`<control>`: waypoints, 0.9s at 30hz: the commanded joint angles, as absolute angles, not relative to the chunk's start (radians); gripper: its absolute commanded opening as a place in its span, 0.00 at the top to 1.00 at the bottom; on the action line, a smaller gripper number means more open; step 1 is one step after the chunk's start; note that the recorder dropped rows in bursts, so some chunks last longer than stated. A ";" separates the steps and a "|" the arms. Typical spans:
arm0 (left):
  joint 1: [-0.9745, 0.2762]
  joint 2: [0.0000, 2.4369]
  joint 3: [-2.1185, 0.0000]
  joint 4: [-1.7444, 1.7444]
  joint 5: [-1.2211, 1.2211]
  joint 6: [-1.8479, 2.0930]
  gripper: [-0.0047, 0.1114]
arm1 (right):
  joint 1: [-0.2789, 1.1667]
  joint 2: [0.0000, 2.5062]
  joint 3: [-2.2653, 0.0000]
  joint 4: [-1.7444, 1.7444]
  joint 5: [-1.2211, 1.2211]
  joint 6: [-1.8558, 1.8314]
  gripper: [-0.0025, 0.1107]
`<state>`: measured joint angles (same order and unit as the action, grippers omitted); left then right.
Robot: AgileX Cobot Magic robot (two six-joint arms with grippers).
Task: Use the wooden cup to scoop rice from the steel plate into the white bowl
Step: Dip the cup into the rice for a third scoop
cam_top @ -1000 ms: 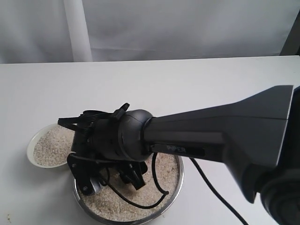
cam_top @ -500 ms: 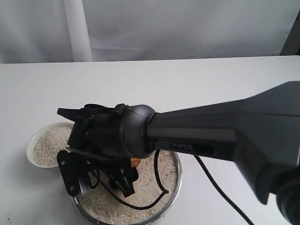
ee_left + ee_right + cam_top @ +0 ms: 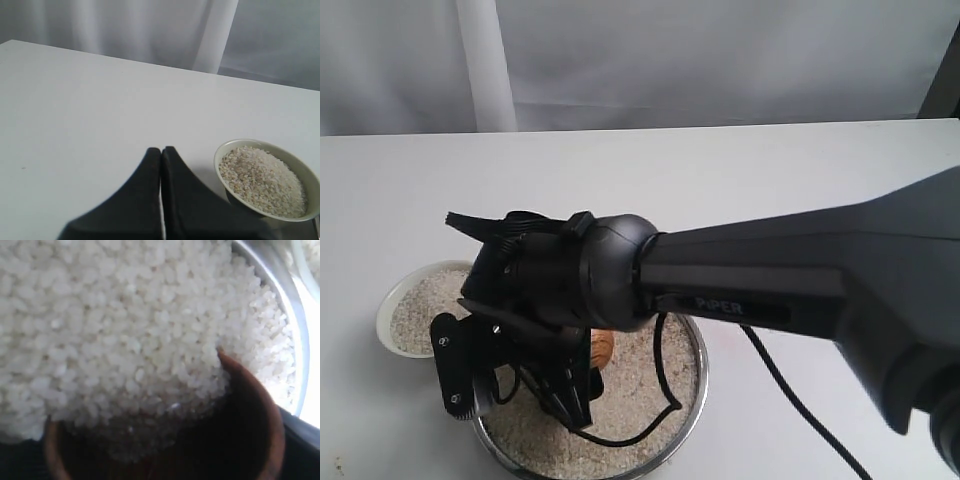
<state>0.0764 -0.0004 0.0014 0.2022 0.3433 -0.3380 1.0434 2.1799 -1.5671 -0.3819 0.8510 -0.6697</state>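
The steel plate [image 3: 696,398] holds a bed of rice [image 3: 635,400] at the front of the table. My right gripper [image 3: 585,375] reaches across from the right and is shut on the wooden cup [image 3: 601,350], which is tipped with its mouth dug into the grains. Up close, the cup's brown rim [image 3: 260,405] is pressed into the rice [image 3: 125,315], and some grains lie inside its dark interior. The plate's rim [image 3: 280,285] curves past beside it. The white bowl [image 3: 392,310] stands left of the plate, filled with rice [image 3: 262,180]. My left gripper [image 3: 161,150] is shut and empty beside the bowl [image 3: 225,150].
The right arm's thick dark body [image 3: 770,280] spans the right half of the exterior view and hides much of the plate. A black cable [image 3: 665,400] loops over the rice. White table surface [image 3: 670,180] stretches behind, with a pale curtain at the back.
The right wrist has rolled and shifted sideways over the plate. The wooden cup, hidden a second ago, now shows tilted in the rice. More of the white bowl is covered.
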 commanded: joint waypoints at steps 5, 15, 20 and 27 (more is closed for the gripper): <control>0.070 0.000 0.000 0.196 0.337 -0.340 0.96 | 1.014 2.164 -1.572 -0.266 0.840 -0.670 0.98; 0.070 0.000 0.000 0.196 0.337 -0.340 0.96 | 0.967 2.058 -1.427 -0.182 0.704 -0.693 0.98; 0.070 0.000 0.000 0.196 0.337 -0.340 0.96 | 0.933 1.997 -1.296 -0.096 0.552 -0.704 0.98; 0.070 0.000 0.000 0.196 0.337 -0.340 0.96 | 0.893 1.911 -1.147 0.041 0.308 -0.708 0.98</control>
